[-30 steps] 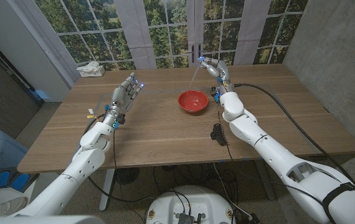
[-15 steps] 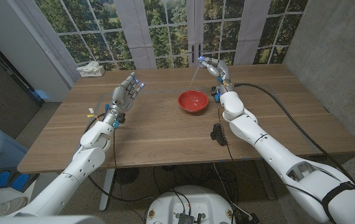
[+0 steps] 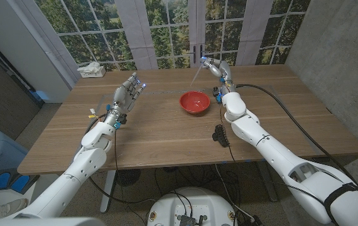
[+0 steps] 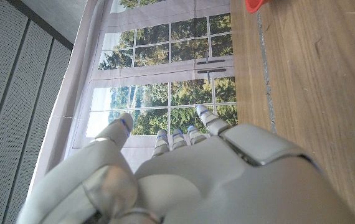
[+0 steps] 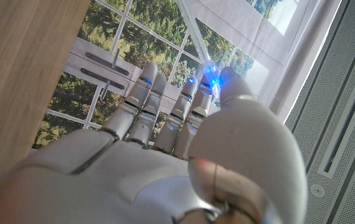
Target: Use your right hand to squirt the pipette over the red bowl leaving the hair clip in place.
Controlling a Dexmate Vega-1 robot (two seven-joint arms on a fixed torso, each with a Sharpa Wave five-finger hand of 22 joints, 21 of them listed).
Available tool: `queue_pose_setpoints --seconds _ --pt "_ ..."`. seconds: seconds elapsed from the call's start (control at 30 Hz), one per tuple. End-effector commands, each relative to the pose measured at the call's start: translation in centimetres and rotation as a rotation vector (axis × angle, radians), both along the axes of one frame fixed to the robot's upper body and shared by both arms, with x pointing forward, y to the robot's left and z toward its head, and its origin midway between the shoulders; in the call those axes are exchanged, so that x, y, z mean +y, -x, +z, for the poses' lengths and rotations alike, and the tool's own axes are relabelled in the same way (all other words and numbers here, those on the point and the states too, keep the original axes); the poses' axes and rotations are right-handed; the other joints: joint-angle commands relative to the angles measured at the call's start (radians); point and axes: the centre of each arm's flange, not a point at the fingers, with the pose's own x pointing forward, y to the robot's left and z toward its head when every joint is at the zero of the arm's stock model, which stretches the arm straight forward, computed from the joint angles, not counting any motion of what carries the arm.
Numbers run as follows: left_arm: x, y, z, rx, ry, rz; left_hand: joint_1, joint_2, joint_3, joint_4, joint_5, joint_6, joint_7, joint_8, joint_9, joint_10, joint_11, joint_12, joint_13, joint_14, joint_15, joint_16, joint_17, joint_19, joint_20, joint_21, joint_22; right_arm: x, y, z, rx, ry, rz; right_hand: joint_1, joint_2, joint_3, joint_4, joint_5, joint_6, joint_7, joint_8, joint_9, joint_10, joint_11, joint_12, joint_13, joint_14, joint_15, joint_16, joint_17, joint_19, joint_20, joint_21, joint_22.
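Observation:
The red bowl (image 3: pixel 194 102) stands at the middle of the far half of the wooden table (image 3: pixel 166 135); its rim (image 4: pixel 258 4) also peeks into the left wrist view. My right hand (image 3: pixel 214 68) is raised behind and to the right of the bowl and pinches the thin translucent pipette (image 3: pixel 197 75), which slants down towards the bowl's far rim. A black hair clip (image 3: pixel 220 135) lies on the table near my right forearm, in front of the bowl. My left hand (image 3: pixel 127 94) is held up over the table's left part, fingers apart and holding nothing.
A tissue box (image 3: pixel 91 69) sits at the far left corner of the table. A cable (image 3: pixel 279 100) runs across the right side. A cloth printed with windows hangs behind the table's far edge. Bare wood lies between my two arms.

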Motion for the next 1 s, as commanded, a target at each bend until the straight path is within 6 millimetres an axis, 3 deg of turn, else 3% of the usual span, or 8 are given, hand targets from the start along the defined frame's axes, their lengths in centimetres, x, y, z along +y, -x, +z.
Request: queue_pose_setpoints --seconds 0.03,0.27,0.47,0.7,1.0 --pt "-0.2 0.2 -0.1 0.0 0.001 0.002 -0.009 0.001 0.004 -0.006 0.0 0.002 -0.002 0.004 0.002 -0.005 0.004 0.01 0.0 -0.009 -0.049 0.006 0.002 0.009 -0.001 0.005 0.003 -0.2 0.1 -0.1 0.0 0.001 -0.005 0.001 0.01 -0.005 0.002 -0.003 0.015 -0.009 0.005 0.003 0.007 0.002 0.008 0.0 0.004 -0.16 0.01 0.005 -0.006 -0.033 0.005 0.002" --pt "-0.3 0.4 -0.1 -0.001 0.001 0.004 -0.011 0.003 0.006 -0.006 0.0 0.002 -0.001 0.005 0.002 -0.005 0.004 0.01 0.0 -0.008 -0.049 0.006 0.002 0.01 -0.002 0.005 0.003 -0.2 0.4 -0.3 -0.011 0.017 -0.028 -0.008 0.012 -0.017 0.002 -0.011 0.046 -0.052 0.008 0.003 0.009 0.001 0.013 0.004 -0.01 -0.165 0.007 0.01 -0.028 -0.062 0.002 0.004" --pt "-0.4 0.6 -0.2 -0.002 0.0 0.004 -0.013 0.004 0.008 -0.006 0.0 0.003 -0.003 0.005 0.002 -0.005 0.004 0.01 0.0 -0.008 -0.049 0.007 0.002 0.01 -0.002 0.005 0.003 0.3 1.1 -0.4 -0.038 0.086 -0.073 -0.005 0.005 -0.03 -0.004 -0.015 0.064 -0.054 0.006 0.003 0.023 -0.004 0.022 0.011 -0.04 -0.167 -0.004 0.011 -0.052 -0.089 -0.002 0.005" --pt "-0.3 0.9 -0.3 -0.004 0.003 0.008 -0.016 0.004 0.01 -0.007 0.0 0.003 -0.004 0.005 0.002 -0.004 0.005 0.011 0.0 -0.009 -0.049 0.006 0.002 0.01 -0.001 0.005 0.003 0.5 1.4 -0.5 -0.045 0.103 -0.085 -0.01 0.009 -0.04 -0.001 -0.017 0.072 -0.063 0.002 0.003 0.03 -0.006 0.026 0.015 -0.059 -0.168 -0.012 0.011 -0.066 -0.095 -0.003 0.007" --pt "-0.2 1.3 -0.5 -0.009 0.005 0.01 -0.019 0.005 0.013 -0.007 0.0 0.002 -0.004 0.004 0.002 -0.003 0.005 0.011 0.0 -0.008 -0.05 0.007 0.002 0.01 -0.002 0.005 0.003 0.8 2.1 -0.6 -0.067 0.101 -0.109 -0.007 0.017 -0.048 -0.001 -0.017 0.09 -0.049 0.002 0.005 0.031 -0.007 0.028 0.02 -0.077 -0.168 -0.017 0.013 -0.077 -0.098 -0.002 0.007"
